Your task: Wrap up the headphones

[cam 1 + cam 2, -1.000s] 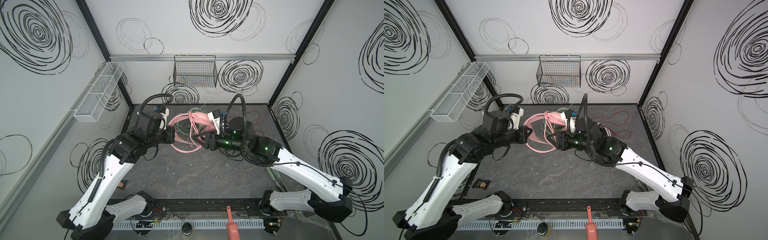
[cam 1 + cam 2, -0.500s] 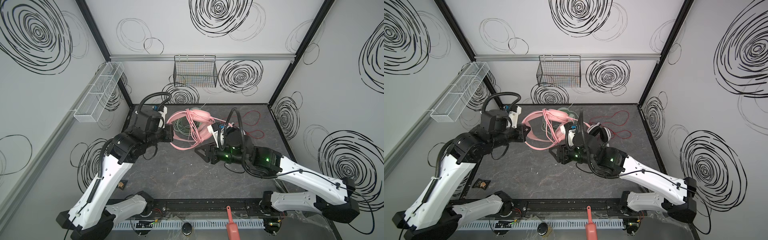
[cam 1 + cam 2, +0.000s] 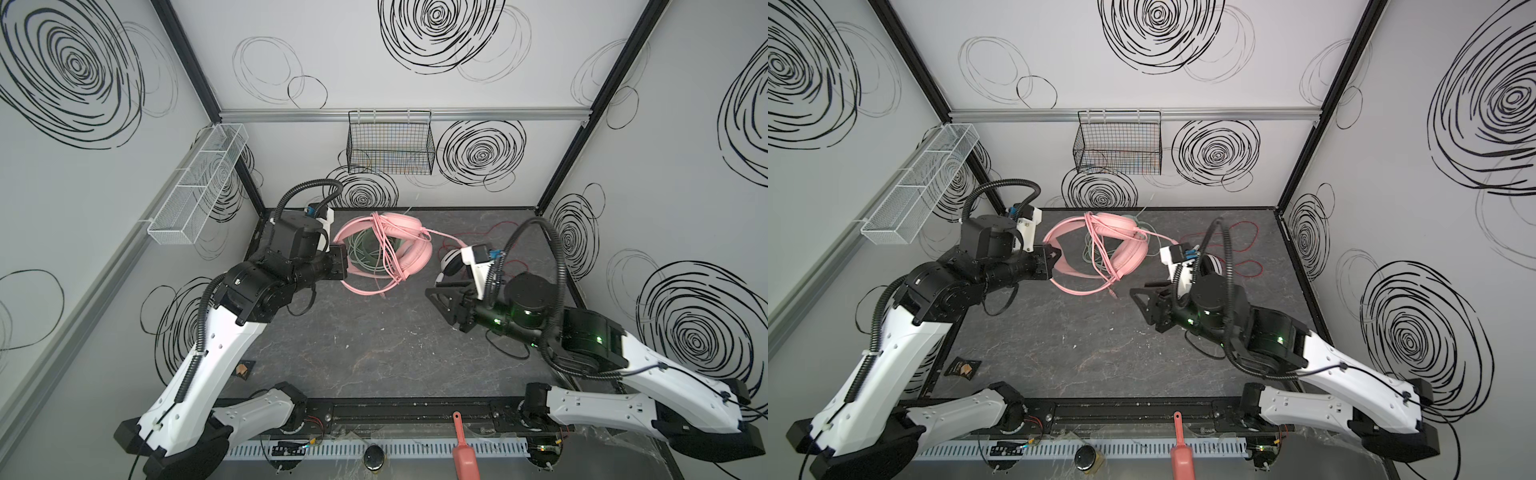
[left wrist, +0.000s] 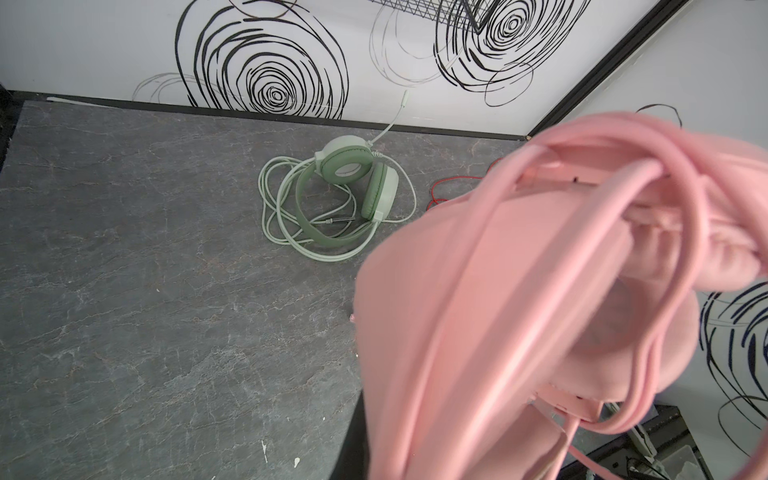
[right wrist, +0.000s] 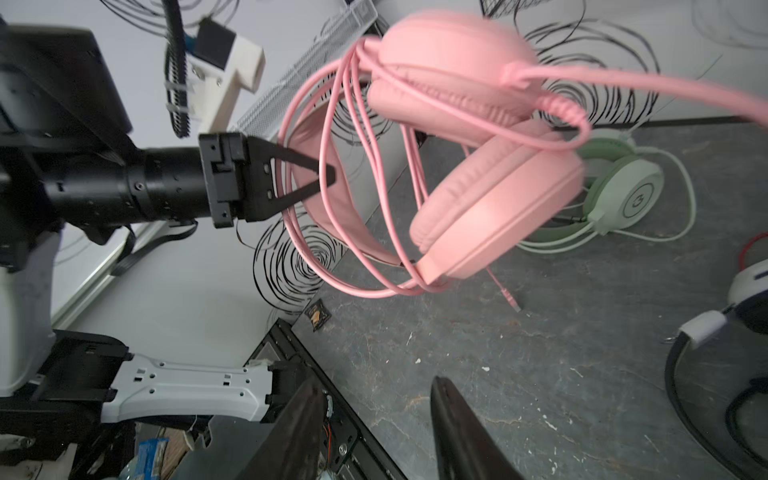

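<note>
Pink headset [image 3: 409, 253], its pink cable [image 4: 702, 216] looped several times over band and cups, hangs above the worktop [image 3: 374, 353] in the upper middle of both top views. The left tool [image 5: 328, 178] is clenched on its headband. A mint-green headset [image 4: 353, 183] lies on the worktop beneath. The right tool [image 5: 374, 395], to the lower right, is released and empty.

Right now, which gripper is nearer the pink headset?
Left. The left gripper is shut on the pink headset at its headband; the right gripper hangs open, clear of it.
</note>
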`<state>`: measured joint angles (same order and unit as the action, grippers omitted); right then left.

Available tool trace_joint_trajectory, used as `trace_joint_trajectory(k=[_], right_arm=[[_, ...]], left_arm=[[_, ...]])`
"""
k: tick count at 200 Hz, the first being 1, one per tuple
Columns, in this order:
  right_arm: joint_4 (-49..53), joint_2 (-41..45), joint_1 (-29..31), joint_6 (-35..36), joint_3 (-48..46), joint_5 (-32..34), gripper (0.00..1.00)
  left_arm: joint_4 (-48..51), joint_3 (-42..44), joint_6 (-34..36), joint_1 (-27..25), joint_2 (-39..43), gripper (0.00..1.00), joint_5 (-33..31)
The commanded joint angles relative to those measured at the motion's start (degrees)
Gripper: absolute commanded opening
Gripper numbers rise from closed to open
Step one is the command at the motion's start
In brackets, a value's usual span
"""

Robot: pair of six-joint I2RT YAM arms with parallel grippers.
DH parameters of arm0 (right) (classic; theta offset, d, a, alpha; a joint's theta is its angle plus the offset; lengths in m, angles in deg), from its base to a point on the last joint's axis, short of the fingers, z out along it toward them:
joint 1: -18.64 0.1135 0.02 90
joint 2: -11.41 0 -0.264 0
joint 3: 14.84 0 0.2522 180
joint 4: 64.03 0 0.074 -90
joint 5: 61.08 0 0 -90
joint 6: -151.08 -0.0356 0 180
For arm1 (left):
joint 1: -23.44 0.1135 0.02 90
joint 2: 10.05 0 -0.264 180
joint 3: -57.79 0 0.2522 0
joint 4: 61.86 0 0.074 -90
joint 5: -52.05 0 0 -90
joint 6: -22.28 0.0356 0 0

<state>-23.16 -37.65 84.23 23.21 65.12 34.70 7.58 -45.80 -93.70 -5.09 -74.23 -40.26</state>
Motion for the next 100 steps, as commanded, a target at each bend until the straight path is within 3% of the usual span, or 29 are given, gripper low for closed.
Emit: trace_joint_trajectory(k=[1,20,46,81,90,100], right_arm=[[-4.4,1.5,0.9,1.1,-10.7,-1.1,0.45],[-14.9,0.9,4.4,0.8,-20.2,-3.5,0.45],[-34.7,-3.6,7.3,7.2,-32.4,0.3,0.49],[-76.2,-13.7,6.0,31.9,-49.4,10.0,0.56],[-81.6,-17.6,3.4,36.7,-49.9,10.0,0.55],[-80.9,-21.3,-1.4,38.4,-47.5,4.7,0.54]], left_arm=[[-6.7,-5.2,-1.7,0.6,0.2,0.0,1.7],[-6.0,-7.8,-2.2,0.7,-0.7,0.0,1.9],[-6.2,-9.8,-3.4,0.6,-0.9,0.0,2.4],[-6.3,-10.8,-4.6,0.6,-0.6,0.0,2.2],[-6.1,-11.2,-4.8,0.5,-0.6,0.0,2.3],[-5.9,-11.6,-4.9,0.5,-0.5,0.0,2.3]])
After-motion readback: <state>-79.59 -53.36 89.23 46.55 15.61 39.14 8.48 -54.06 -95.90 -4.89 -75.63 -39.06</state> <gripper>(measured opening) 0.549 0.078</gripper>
